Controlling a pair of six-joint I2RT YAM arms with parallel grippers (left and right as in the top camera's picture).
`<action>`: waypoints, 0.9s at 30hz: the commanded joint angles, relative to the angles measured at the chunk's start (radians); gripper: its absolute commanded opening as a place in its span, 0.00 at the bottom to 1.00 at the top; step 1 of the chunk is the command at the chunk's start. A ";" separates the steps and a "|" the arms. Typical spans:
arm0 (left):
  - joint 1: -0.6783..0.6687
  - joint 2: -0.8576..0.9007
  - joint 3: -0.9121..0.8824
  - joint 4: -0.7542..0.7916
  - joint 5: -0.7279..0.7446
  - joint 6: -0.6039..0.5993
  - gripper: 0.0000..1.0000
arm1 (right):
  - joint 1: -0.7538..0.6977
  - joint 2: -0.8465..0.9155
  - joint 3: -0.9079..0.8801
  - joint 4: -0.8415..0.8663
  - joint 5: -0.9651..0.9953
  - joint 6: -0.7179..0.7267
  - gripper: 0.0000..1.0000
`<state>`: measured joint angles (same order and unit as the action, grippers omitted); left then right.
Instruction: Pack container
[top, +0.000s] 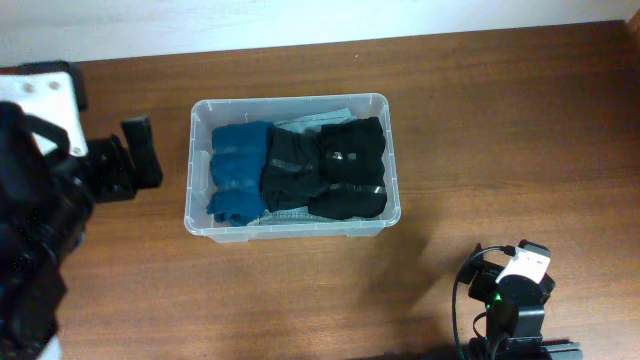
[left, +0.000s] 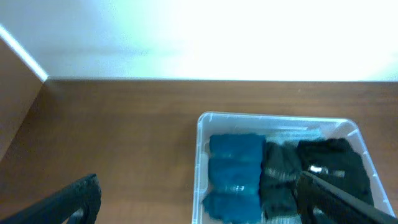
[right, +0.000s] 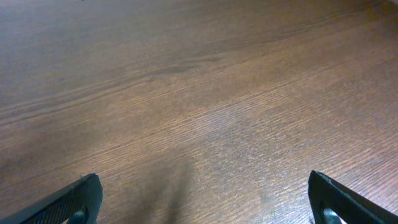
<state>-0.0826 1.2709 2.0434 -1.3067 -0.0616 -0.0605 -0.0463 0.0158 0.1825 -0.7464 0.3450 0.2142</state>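
Clear, rounded-corner plastic container (top: 290, 100) at the middle of the brown wood-grain surface (top: 480, 130), packed with soft folded bundles side by side: blue cloth (top: 238, 172), dark grey cloth (top: 292, 170), black cloth (top: 350, 168). Left pincer (left: 198, 180) spread wide, empty, high above the table to the left of the container, apart from it. Right pincer (right: 204, 180) spread wide over bare wood, gripping nothing.

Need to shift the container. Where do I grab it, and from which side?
Take the container by its left short wall at the rim, one finger inside and one outside, coming from the left with the left gripper, open high up to its left. The wall is thin and upright, with a gap before the blue clothing.
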 joint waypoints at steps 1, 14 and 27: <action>0.005 -0.119 -0.231 0.113 0.066 0.057 0.99 | -0.006 -0.011 -0.009 0.002 -0.002 0.011 0.98; 0.005 -0.670 -1.168 0.651 0.154 0.057 0.99 | -0.006 -0.011 -0.009 0.002 -0.002 0.011 0.99; 0.005 -1.083 -1.661 0.732 0.155 0.058 0.99 | -0.006 -0.011 -0.009 0.002 -0.002 0.010 0.98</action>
<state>-0.0826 0.2352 0.4393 -0.5819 0.0795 -0.0185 -0.0463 0.0158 0.1818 -0.7467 0.3382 0.2142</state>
